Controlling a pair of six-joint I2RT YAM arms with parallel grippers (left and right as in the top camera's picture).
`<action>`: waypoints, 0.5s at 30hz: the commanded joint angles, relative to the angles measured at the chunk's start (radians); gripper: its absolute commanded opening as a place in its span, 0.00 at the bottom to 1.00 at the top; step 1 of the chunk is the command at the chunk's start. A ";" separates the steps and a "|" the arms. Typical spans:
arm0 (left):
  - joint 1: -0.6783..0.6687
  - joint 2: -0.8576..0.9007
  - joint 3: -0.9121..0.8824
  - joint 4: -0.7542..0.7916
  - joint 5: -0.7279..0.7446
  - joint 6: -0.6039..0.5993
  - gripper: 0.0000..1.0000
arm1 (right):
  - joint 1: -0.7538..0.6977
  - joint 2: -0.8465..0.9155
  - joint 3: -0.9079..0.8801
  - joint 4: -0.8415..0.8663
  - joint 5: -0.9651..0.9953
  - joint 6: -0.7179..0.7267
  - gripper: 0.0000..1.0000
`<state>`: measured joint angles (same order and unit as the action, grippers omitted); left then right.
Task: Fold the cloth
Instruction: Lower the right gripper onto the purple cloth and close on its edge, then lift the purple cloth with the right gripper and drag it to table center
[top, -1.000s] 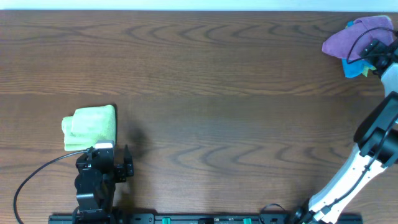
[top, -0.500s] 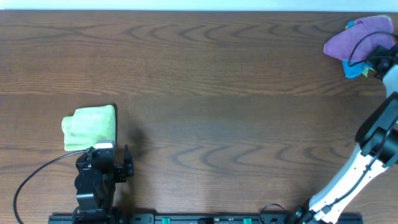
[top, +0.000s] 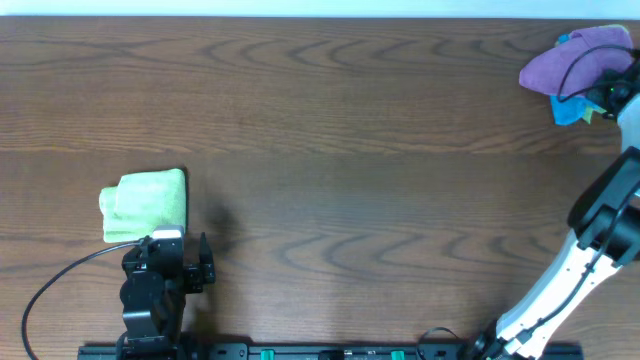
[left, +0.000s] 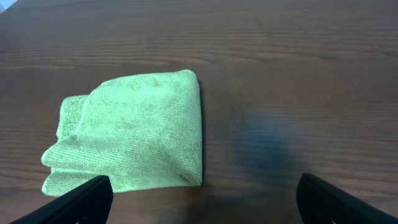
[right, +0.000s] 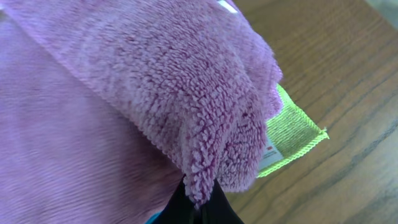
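Worktop (top: 330, 130): dark wood grain, with cloths lying at two opposite ends.
Landmark: the green cloth (top: 147, 203) lies flat, already folded into a neat packet.
Change: over the last second the purple cloth (top: 565, 62), diagonally far from the green cloth, edged a little further away and has now slid back. The shift is slight and the bundle has not come free of its pile.
Meaning: the green cloth looks finished. The purple cloth is probably next, still crumpled and only being tugged loose, with no fold begun.
Pile: a blue cloth (top: 566, 112) peeks out beneath the purple one, and the right wrist view shows a yellow-green cloth (right: 289, 134) under it too.
Right arm (top: 590, 230): stretched long, reaching well away from the green cloth, its wrist over the pile.
Right tool (right: 198, 208): narrow. A purple fold seems nipped between the fingers, though the fleece hides most of the tips.
Left arm (top: 150, 295): drawn back just beside the green cloth.
Left tool (left: 202, 196): spread wide and holding nothing, with the green cloth ahead of it and not touching.
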<state>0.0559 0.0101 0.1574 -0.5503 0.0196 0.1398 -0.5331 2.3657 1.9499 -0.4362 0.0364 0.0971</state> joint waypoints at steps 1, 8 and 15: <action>-0.004 -0.006 -0.011 0.001 0.003 0.021 0.96 | 0.027 -0.103 0.038 -0.027 0.016 -0.048 0.01; -0.004 -0.006 -0.011 0.001 0.003 0.021 0.96 | 0.076 -0.226 0.038 -0.156 0.015 -0.079 0.01; -0.004 -0.006 -0.011 0.001 0.003 0.021 0.95 | 0.155 -0.321 0.038 -0.336 0.008 -0.092 0.01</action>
<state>0.0559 0.0101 0.1574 -0.5503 0.0196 0.1398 -0.4133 2.0693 1.9717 -0.7422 0.0422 0.0330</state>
